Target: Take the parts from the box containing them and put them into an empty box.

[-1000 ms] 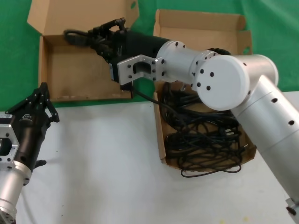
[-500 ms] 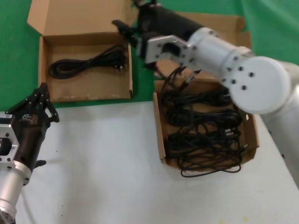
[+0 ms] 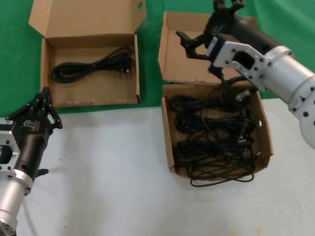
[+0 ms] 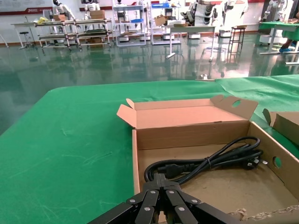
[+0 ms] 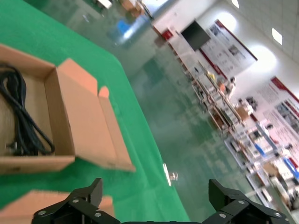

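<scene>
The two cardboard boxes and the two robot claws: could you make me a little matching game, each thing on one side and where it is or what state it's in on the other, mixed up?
Things:
1. wide shallow box
2. squarish box
3. left gripper
4. right gripper

States:
A. fingers spread open, above the raised lid
B. heaped with many black cables
C. fingers together in a point, by a corner of the wide shallow box
D. holds a single coiled cable

Pairs: 1-D, 2-B, 3-C, 4-A
</scene>
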Available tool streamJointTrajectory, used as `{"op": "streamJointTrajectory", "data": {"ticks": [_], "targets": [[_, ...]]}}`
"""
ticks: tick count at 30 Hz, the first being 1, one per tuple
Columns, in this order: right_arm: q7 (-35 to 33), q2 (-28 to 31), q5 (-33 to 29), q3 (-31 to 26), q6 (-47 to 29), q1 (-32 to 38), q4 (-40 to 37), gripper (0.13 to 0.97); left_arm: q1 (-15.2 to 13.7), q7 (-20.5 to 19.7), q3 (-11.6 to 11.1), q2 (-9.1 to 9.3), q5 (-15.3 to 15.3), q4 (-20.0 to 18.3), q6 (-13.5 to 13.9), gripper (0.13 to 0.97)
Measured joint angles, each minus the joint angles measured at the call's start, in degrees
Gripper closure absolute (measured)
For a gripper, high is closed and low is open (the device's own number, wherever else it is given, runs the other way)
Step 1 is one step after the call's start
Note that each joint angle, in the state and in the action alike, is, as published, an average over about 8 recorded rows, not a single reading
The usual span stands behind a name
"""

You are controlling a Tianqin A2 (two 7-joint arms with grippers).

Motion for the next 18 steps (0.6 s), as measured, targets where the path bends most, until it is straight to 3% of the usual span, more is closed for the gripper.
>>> {"op": "streamJointTrajectory", "data": {"ticks": [10,18], "targets": [[1.05,0.68,1.04,1.72,1.45,-3.28,0.92,0.208,0.02,0.03,0.0,0.01,-0.03,0.0,-0.02,0.927],[1.52,0.93,5.55,2.52,3.74,-6.26,0.91,0.173,0.08,0.14,-0.01,0.02,-0.12,0.03,-0.11,0.9]]}}
